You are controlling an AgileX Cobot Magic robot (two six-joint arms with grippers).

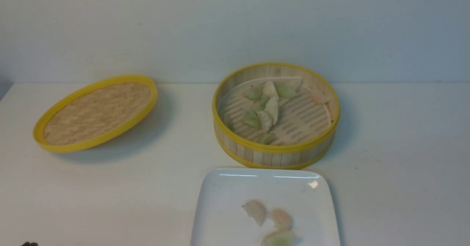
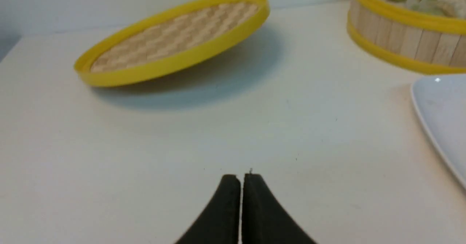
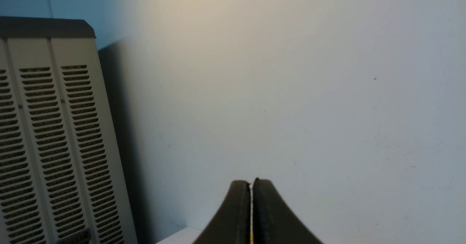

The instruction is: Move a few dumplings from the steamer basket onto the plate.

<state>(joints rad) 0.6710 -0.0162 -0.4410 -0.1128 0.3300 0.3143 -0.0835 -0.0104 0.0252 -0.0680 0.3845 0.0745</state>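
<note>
You have three dumplings (image 1: 273, 222) lying close together on the plate (image 1: 224, 202), which sits at the bottom centre of the front view with its near edge cut off by the frame: a whitish one, a pinkish one just right of it, and a greenish one at the very bottom. Directly above the plate in that view, with almost no gap, stands the steamer basket (image 1: 275, 154); a cluster of green and whitish pieces (image 1: 266, 108) lies left of centre on its slotted floor, one green piece sits by the near wall, and a pinkish one rests near the right wall. Off at the left of the frame, well apart from the basket, you see the woven lid (image 1: 96, 112) tilted, its right edge raised off the worktop (image 1: 396, 147). Nothing lies between basket and plate. Your left gripper (image 2: 241, 176) appears at the bottom centre of the left wrist view, fingers pressed together on nothing, above bare worktop, with the lid, basket wall and plate edge beyond. Your right gripper (image 3: 251, 183) also has its fingers pressed together, empty, facing a pale wall (image 3: 291, 91) with a slotted vent panel (image 3: 54, 145) at the frame's left.
</note>
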